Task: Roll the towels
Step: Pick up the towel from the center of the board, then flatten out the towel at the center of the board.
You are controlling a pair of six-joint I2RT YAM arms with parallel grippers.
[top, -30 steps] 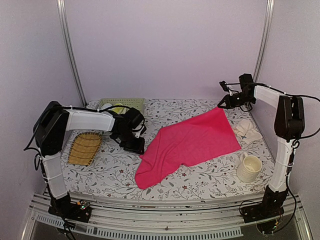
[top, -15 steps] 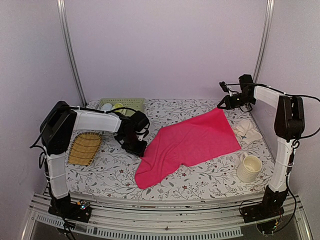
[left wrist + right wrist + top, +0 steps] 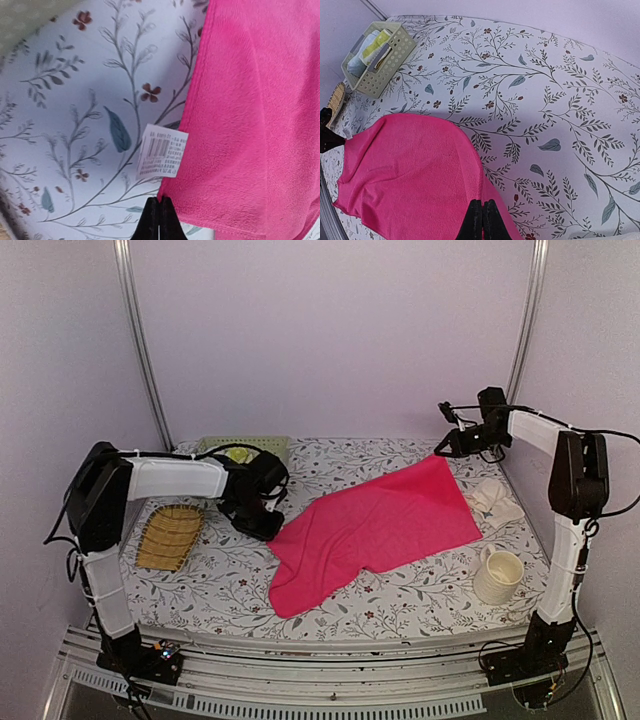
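Note:
The pink towel (image 3: 375,530) lies spread across the middle of the table, its near end trailing toward the front. My left gripper (image 3: 272,530) is shut on its left corner; in the left wrist view the black jaws (image 3: 159,220) pinch the hem just below the white tag (image 3: 161,158). My right gripper (image 3: 442,452) is shut on the towel's far right corner and holds it lifted; the right wrist view shows the jaws (image 3: 482,220) closed on the pink edge (image 3: 420,175). The cream-white towel (image 3: 496,502) lies crumpled at the right edge.
A woven straw mat (image 3: 169,536) lies at the left. A pale green basket (image 3: 243,451) with items stands at the back left. A cream mug (image 3: 498,576) stands at the front right. Metal frame posts rise at both back corners.
My left gripper has moved slightly left and back, pulling the towel's left corner with it. The right arm has not moved.

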